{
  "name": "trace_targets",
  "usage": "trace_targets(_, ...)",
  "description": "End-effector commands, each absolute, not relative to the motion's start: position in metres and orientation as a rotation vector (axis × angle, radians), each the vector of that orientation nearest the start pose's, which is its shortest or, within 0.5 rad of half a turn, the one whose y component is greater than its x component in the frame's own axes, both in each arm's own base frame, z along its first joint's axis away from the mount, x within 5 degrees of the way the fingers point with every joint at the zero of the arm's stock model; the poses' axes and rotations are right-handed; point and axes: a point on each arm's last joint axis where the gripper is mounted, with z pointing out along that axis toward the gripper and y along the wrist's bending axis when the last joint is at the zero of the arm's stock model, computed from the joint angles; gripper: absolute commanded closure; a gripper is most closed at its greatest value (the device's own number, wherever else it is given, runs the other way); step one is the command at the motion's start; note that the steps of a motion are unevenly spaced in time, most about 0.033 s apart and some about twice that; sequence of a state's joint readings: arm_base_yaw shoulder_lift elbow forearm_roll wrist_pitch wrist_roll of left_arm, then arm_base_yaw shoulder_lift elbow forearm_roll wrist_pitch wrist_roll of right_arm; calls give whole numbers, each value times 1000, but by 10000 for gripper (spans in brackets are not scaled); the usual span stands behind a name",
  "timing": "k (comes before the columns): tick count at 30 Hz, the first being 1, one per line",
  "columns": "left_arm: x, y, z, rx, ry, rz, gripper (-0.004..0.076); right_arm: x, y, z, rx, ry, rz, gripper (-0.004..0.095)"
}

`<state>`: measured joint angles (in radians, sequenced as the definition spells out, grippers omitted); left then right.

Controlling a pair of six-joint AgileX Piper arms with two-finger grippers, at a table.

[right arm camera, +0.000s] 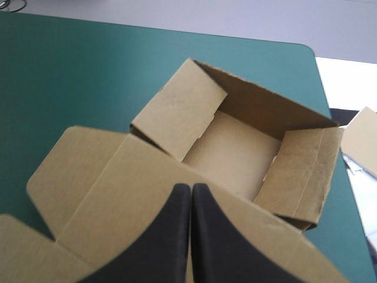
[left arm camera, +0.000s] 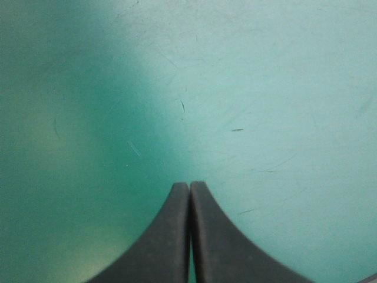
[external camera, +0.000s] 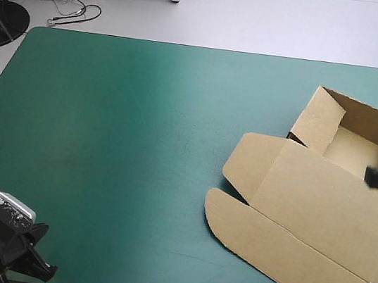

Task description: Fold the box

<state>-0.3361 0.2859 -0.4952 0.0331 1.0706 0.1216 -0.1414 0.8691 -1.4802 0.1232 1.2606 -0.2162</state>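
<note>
Teal-green cover (external camera: 120,124) lies bare over the near and left parts of the table. At its near-left corner the left gripper (left arm camera: 189,187) sits low, black fingers pressed together with nothing between them, well apart from the box (external camera: 323,197). That gap is the first hazard, as I judge it. With only one arm near the board, a push on it could slide the whole sheet over the smooth cover instead of bending a crease. The right gripper (right arm camera: 191,187) hangs over the lid panel (external camera: 309,191), its fingers likewise closed to a point and, as far as I can see, clamping nothing. A closed tip pressing down there could dent the panel, or skid forward and knock in the tray's near wall. The box lies on the table's right part, its right side cut off in the high view. Nearest is the long tuck flap (external camera: 278,258) with a rounded corner, lying flat. Next comes the broad lid panel, also flat, with a small side flap (external camera: 250,161). Farthest stands the open tray (right arm camera: 235,150), walls raised, one side wall (right arm camera: 300,177) marked with creases. A corner of more board (right arm camera: 360,138) shows off the table, beyond that wall.
</note>
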Motion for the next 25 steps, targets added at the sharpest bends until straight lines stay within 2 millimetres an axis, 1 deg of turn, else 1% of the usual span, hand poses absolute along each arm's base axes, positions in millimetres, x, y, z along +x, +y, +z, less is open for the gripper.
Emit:
trace_targets(1, 41, -13, 280, 528, 2218, -89, 734, 65, 3, 465, -121, 2116, -49, 923)
trace_targets(4, 41, -13, 280, 528, 2218, -89, 734, 46, 4, 428, -116, 2153, -50, 923)
trace_targets(5, 41, -13, 280, 528, 2218, -89, 734, 41, 5, 413, -114, 2175, -43, 923)
trace_targets(7, 41, -13, 280, 526, 2218, -90, 734, 37, 6, 379, -107, 2239, -24, 923)
trace_targets(10, 41, -13, 280, 521, 2220, -90, 734, 32, 9, 340, -108, 2313, 27, 923)
trace_targets(13, 42, -12, 280, 512, 2221, -83, 734, 29, 13, 309, -128, 2357, 84, 923)
trace_targets(17, 42, -11, 280, 510, 2221, -72, 734, 26, 15, 281, -130, 2385, 126, 923)
trace_targets(21, 42, -12, 280, 510, 2222, -80, 734, 23, 15, 285, -135, 2318, 107, 923)
trace_targets(25, 42, -12, 280, 510, 2222, -80, 734, 22, 15, 284, -135, 2313, 101, 923)
